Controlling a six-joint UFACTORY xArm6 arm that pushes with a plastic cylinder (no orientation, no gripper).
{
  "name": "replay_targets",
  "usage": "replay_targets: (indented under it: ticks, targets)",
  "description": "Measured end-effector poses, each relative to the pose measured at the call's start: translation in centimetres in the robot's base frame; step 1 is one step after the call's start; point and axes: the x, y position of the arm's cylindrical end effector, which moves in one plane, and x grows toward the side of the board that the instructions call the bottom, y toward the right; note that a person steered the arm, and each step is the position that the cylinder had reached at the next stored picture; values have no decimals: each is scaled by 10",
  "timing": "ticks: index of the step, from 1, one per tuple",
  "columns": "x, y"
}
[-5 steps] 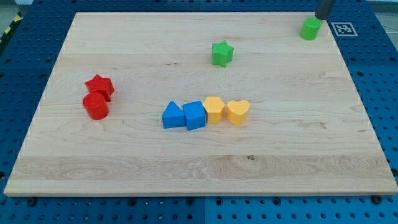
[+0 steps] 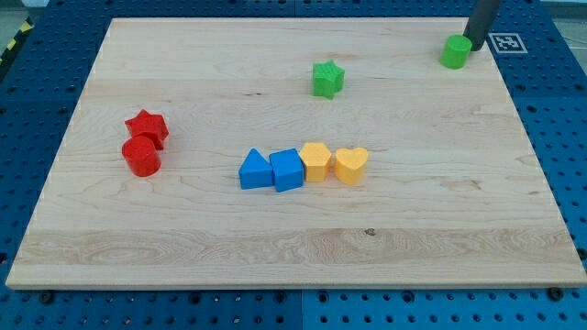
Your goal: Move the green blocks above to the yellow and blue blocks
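Note:
A green star block (image 2: pixel 326 78) lies upper middle of the wooden board (image 2: pixel 183 73). A green cylinder block (image 2: pixel 455 51) lies near the top right corner. My tip (image 2: pixel 478 53) stands just right of the green cylinder, touching or almost touching it. A row sits in the middle: blue triangle block (image 2: pixel 254 170), blue cube block (image 2: pixel 286 170), yellow block (image 2: pixel 315 161), yellow heart block (image 2: pixel 349 165), side by side, well below both green blocks.
A red star block (image 2: pixel 147 126) and a red cylinder block (image 2: pixel 141 157) sit together at the view's left. A black-and-white marker tag (image 2: pixel 507 42) lies off the board's top right corner. Blue pegboard surrounds the board.
My tip has come down from the top edge to the right side of the green cylinder. The cylinder has shifted a little down and left.

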Motion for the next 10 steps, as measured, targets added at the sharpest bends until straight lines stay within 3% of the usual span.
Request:
replay_targets:
  ticks: [10]
  targets:
    - [22,-20]
